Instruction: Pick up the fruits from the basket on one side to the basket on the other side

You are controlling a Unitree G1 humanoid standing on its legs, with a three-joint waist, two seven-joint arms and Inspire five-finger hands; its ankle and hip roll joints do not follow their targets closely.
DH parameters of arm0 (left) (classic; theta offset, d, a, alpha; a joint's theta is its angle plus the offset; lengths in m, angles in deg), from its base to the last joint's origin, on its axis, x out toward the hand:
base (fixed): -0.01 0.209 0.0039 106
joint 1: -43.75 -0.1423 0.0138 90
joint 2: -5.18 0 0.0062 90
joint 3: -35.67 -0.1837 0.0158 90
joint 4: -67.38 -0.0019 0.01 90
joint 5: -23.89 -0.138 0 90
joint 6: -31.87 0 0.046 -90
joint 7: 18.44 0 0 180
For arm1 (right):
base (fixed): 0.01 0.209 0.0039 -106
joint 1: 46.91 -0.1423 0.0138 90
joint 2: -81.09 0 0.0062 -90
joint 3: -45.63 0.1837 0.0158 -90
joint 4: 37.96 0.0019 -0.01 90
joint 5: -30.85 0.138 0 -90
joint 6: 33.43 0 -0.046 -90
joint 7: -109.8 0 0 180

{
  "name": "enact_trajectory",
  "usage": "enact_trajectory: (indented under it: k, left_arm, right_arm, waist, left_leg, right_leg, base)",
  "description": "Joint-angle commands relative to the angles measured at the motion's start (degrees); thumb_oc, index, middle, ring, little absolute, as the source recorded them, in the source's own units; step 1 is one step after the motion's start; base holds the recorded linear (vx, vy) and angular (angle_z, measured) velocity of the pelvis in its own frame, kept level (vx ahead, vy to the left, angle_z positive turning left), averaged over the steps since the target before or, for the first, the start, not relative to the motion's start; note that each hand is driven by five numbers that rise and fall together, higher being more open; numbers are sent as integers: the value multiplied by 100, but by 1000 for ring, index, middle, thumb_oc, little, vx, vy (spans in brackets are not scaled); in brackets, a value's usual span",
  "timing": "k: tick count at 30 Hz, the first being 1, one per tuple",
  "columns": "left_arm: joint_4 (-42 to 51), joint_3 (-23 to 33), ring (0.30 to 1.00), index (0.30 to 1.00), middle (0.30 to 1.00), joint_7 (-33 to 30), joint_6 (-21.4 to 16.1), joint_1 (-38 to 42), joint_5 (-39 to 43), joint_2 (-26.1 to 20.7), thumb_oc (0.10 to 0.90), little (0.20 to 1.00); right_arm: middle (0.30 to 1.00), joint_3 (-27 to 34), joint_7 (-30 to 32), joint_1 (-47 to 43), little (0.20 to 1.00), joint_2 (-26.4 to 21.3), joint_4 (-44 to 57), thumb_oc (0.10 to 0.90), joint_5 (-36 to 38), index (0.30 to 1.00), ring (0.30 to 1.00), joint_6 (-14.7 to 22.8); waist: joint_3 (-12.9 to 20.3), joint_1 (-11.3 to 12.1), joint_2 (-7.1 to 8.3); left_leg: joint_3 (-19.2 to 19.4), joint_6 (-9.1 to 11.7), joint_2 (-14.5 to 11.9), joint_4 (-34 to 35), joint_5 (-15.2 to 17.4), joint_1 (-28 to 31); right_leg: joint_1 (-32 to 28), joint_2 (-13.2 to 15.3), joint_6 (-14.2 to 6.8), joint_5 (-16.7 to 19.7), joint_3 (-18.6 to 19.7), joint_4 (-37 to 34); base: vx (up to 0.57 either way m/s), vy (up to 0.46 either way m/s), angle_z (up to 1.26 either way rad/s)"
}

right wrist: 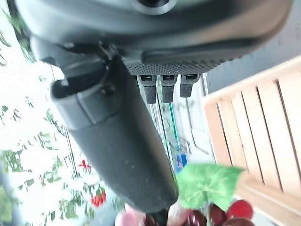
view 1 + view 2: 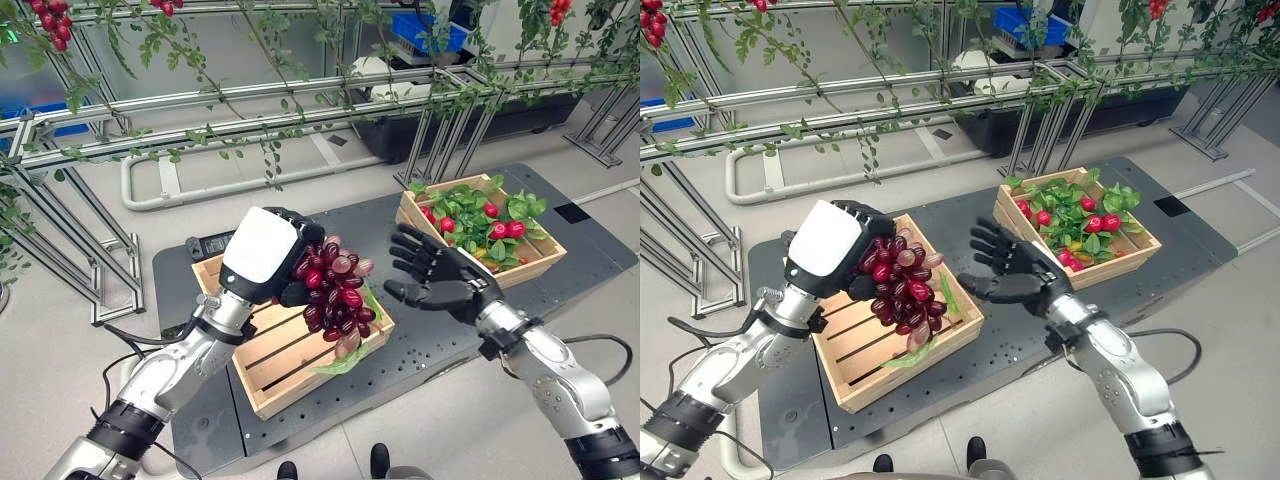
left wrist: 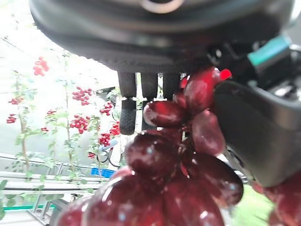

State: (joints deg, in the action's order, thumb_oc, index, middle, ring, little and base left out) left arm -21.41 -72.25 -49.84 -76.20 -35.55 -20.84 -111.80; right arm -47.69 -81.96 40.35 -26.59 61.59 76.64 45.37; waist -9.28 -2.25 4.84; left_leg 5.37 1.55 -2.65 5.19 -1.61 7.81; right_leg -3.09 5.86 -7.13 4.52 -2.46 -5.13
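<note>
Left hand [image 2: 262, 258]: raised, fingers and thumb curled tight around the top of a bunch of dark red grapes [image 2: 335, 295]. Bunch hanging from the grip on the hand's inner side, its lowest grapes dangling over the slatted wooden crate [image 2: 290, 372] directly beneath the hand. Green leaf [image 2: 340, 362] attached at the bunch's lower end, draped across the crate's rim on the near side. Slats of that crate bare where visible. In the left wrist view, grapes [image 3: 174, 169] pressed against the palm, fingertips [image 3: 127, 121] wrapped past them.

Right hand [image 2: 440, 278]: held just beside the grapes, palm turned toward them, fingers spread and straight, thumb extended, nothing in its grasp. Narrow gap between its fingertips and the bunch; no contact seen.

Second wooden crate [image 2: 532, 263]: behind the right hand, on its far side from the left hand, holding green leaves and small red fruits [image 2: 505, 230]. Both crates resting on a dark perforated platform [image 2: 440, 350] below the hands.

Metal rail frames with leafy vines and red berry clusters [image 2: 50, 20] beyond both hands.
</note>
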Motion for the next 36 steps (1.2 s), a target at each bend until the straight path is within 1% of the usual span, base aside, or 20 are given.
enact_trajectory:
  k: [1,4,10,11,12,13,15,18,19,24,30,34,36]
  left_arm:
    - [379,456,300,300,300,-608,-66,555,419,41,400,300]
    - [352,527,300,300,300,-630,-58,492,387,42,400,300]
    - [233,574,300,300,300,-757,14,445,363,-16,400,300]
    - [197,572,300,300,300,-810,65,457,316,-7,400,300]
    - [195,571,300,300,300,-812,64,458,315,-7,400,300]
    - [177,549,300,300,300,-884,107,476,192,-13,400,300]
    - [262,461,300,300,300,-936,268,578,139,2,400,300]
    - [329,394,300,300,300,-929,338,651,152,61,400,300]
    - [374,324,300,300,300,-912,415,704,131,121,400,300]
    - [431,161,300,300,300,-818,575,902,183,268,400,300]
    - [442,25,300,300,300,-785,628,1072,287,347,400,300]
    - [588,-87,300,300,300,-572,492,1171,355,480,400,300]
    - [654,-181,300,300,300,-490,413,1201,393,531,400,300]
  right_arm:
    - [900,620,319,-338,900,-99,551,800,512,900,900,966]
    - [900,781,377,-261,900,-56,549,800,585,900,900,918]
    - [900,847,54,-158,900,-93,530,800,598,900,900,818]
    - [900,801,-57,-152,900,-125,524,800,352,900,900,820]
    - [900,801,-58,-152,900,-124,522,800,350,900,900,821]
    - [900,751,-45,-153,900,-187,547,800,5,900,900,809]
    - [900,579,-86,-188,900,-302,594,800,-249,900,900,687]
    - [900,403,-236,-267,900,-362,575,800,-313,900,900,611]
    - [900,259,-287,-340,900,-364,577,800,-309,900,900,581]
    - [900,-260,-464,-652,900,-412,669,800,-413,900,900,327]
    - [900,-647,-567,-859,900,-346,609,800,-669,900,900,269]
    - [900,-849,-504,-917,900,-238,573,800,-787,900,900,291]
    - [900,-912,-429,-955,900,-189,581,800,-728,900,900,253]
  waist:
    - [540,-59,-164]
    - [531,-78,-171]
    - [516,-93,-149]
    - [516,-96,-137]
    - [516,-96,-137]
    - [524,-97,-132]
    - [525,-100,-129]
    - [520,-91,-128]
    - [513,-78,-126]
    - [526,-39,-105]
    - [553,-20,-104]
    - [556,-7,-103]
    - [558,-1,-105]
  left_leg:
    - [-68,-103,257,-197,744,15]
    - [-63,-107,260,-196,745,8]
    - [-52,-106,257,-186,738,0]
    - [-50,-100,258,-192,740,-1]
    - [-50,-100,258,-192,740,-2]
    - [-50,-96,257,-195,737,-5]
    - [-51,-93,254,-193,731,1]
    - [-56,-97,257,-194,728,6]
    - [-68,-92,258,-189,725,17]
    - [-86,-75,259,-190,729,53]
    - [-86,-65,251,-182,723,73]
    - [-92,-73,256,-187,726,89]
    - [-104,-75,256,-172,721,98]
  right_leg:
    - [-132,-92,-123,-369,-24,127]
    - [-115,-96,-119,-373,-17,139]
    - [-102,-102,-113,-376,-24,146]
    - [-104,-101,-111,-377,-21,143]
    - [-104,-101,-111,-377,-21,143]
    - [-105,-100,-111,-372,-13,135]
    - [-110,-96,-113,-366,-14,128]
    - [-120,-95,-113,-357,-13,117]
    - [-136,-95,-115,-354,-25,113]
    - [-191,-87,-116,-352,-33,78]
    - [-220,-91,-119,-359,-44,64]
    - [-244,-91,-125,-362,-50,62]
    - [-247,-95,-128,-360,-50,59]
  base:
    - [7,13,-3]
    - [0,0,0]
    - [0,0,0]
    - [0,0,0]
    - [0,0,0]
    - [0,0,0]
    - [0,0,0]
    - [0,0,0]
    - [0,0,0]
    - [0,0,0]
    - [0,0,0]
    - [0,0,0]
    - [0,0,0]
